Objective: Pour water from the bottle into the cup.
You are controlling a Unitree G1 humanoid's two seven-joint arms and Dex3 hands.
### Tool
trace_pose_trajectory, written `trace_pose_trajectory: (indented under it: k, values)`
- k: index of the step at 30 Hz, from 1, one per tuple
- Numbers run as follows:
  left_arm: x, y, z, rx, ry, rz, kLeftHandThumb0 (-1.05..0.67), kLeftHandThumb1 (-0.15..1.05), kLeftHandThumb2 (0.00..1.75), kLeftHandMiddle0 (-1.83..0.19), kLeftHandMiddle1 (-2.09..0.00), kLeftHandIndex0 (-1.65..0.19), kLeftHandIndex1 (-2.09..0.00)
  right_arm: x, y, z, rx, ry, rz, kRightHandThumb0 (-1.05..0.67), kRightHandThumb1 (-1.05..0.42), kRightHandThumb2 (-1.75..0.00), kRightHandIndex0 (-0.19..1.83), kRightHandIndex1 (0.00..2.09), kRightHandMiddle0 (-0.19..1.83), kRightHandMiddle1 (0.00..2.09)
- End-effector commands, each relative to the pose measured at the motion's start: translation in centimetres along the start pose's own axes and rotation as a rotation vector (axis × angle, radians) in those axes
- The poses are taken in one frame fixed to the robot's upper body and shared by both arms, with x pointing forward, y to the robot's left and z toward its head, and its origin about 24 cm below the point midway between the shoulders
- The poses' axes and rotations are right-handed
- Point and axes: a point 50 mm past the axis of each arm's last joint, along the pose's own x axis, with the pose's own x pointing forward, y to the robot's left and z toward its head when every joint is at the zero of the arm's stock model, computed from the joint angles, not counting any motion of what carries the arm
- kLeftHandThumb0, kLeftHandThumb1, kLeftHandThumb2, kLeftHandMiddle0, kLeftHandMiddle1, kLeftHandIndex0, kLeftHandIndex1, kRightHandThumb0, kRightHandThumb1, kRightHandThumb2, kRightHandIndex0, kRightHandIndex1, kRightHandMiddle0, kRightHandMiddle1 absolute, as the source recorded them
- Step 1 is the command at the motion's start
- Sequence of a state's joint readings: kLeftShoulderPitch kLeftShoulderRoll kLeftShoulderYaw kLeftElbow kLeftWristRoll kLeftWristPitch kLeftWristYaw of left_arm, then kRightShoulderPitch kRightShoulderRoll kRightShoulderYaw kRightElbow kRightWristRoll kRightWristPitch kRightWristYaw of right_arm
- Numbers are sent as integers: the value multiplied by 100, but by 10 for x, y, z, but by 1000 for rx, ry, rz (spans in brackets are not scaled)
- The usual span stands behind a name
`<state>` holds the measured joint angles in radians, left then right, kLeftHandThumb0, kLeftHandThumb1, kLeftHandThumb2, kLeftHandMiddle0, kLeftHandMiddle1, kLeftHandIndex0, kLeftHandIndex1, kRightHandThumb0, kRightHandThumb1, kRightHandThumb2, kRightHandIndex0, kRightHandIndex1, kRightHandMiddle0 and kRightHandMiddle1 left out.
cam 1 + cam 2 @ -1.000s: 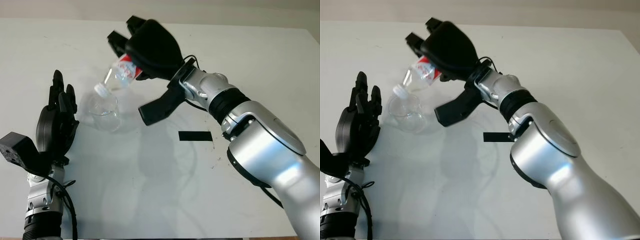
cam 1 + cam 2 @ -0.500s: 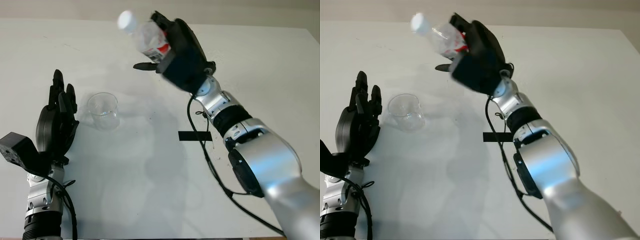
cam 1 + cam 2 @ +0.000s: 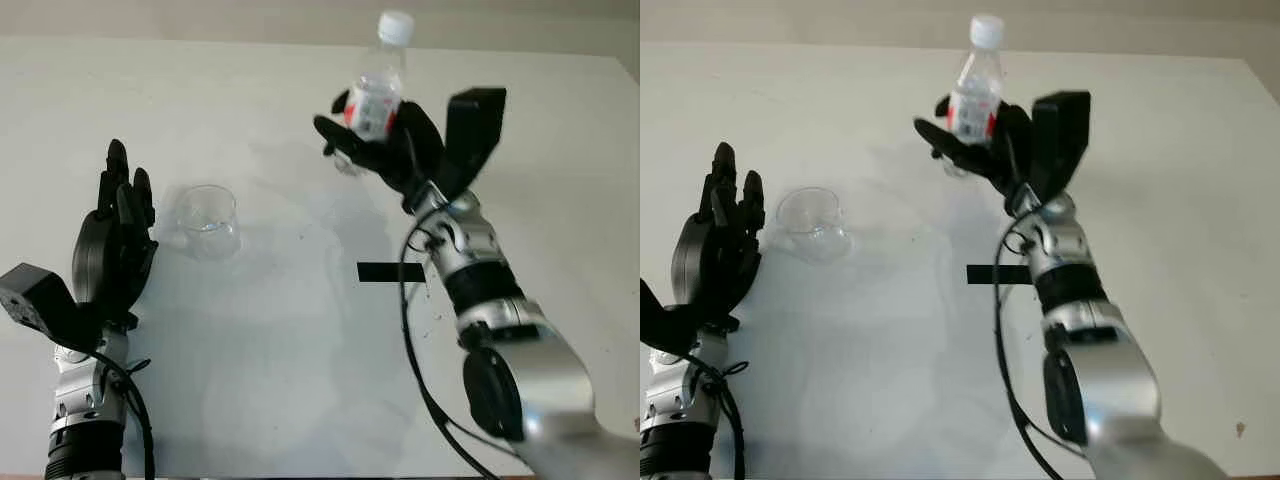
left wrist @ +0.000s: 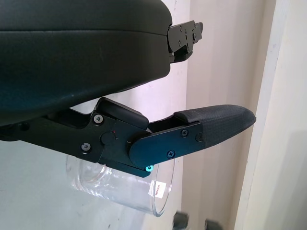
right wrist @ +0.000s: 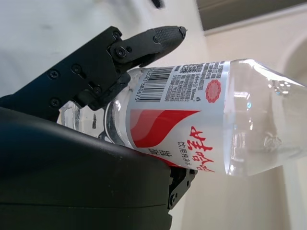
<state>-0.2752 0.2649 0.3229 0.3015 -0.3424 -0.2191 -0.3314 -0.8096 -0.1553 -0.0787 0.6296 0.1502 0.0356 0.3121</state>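
Your right robot hand [image 3: 395, 150] grips the capped bottle [image 3: 375, 95] upright near the tabletop's [image 3: 300, 380] far edge; the smooth bottle could slip, while the left robot hand [image 3: 115, 250] waits open beside the cup [image 3: 207, 222]

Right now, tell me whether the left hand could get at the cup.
Probably yes. The left hand is open and sits just beside the cup, with bare table between them. The right hand holds the bottle upright, off to the other side.

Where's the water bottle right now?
The bottle is upright in the right hand, held above the far middle of the table, to the right of the clear cup, which stands beside the open left hand.
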Motion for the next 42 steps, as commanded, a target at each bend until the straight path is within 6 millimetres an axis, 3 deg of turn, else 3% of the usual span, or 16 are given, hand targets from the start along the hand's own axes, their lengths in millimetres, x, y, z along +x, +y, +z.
trace_pose_trajectory:
  k: [1,3,5,9,14,17,22,24,26,34,42]
  values:
    - [-4,1,-4,0,21,5,-84,105,70,19,0,19,0,-13,-3,4,-99,-62,21,-13,-105,-39,150,209,75,209]
    - [-4,1,-4,-5,20,3,-83,105,71,19,0,19,0,-27,-4,1,-184,-85,35,-15,-105,-34,122,209,72,209]
    - [-5,2,-5,-12,20,-2,-83,105,72,19,0,19,0,-39,-5,-2,-252,-96,38,-16,-105,-31,109,209,71,209]
    - [-7,2,-4,-10,20,-4,-82,105,73,19,0,19,0,-58,-8,-10,-251,-63,36,-17,-105,-33,103,209,68,209]
    - [-9,3,-3,-7,14,-9,-82,105,72,19,0,19,0,-79,-9,-11,-315,-62,22,-20,-105,-30,79,209,39,209]
    - [-10,4,-3,-8,17,-10,-82,105,72,19,0,19,0,-88,-6,-15,-325,-79,9,-21,-105,-31,74,209,33,209]
    - [-10,4,-3,-20,19,-13,-82,105,73,19,0,19,0,-93,3,-32,-183,-43,8,-22,-105,-35,80,209,29,209]
    - [-10,4,-3,-23,21,-16,-81,105,74,19,0,19,0,-93,6,-41,-84,6,12,-22,-105,-37,73,209,3,209]
    - [-10,5,-3,-23,24,-19,-81,105,74,19,0,19,0,-91,8,-50,21,67,-2,-23,-105,-37,73,209,-6,209]
    - [-12,10,-1,-5,19,-19,-82,105,73,19,0,19,0,-87,11,-69,151,178,-50,-26,-105,-36,113,209,3,209]
    - [-13,9,0,-2,23,-24,-81,105,74,19,0,19,0,-87,12,-82,183,202,-62,-28,-105,-34,127,209,23,209]
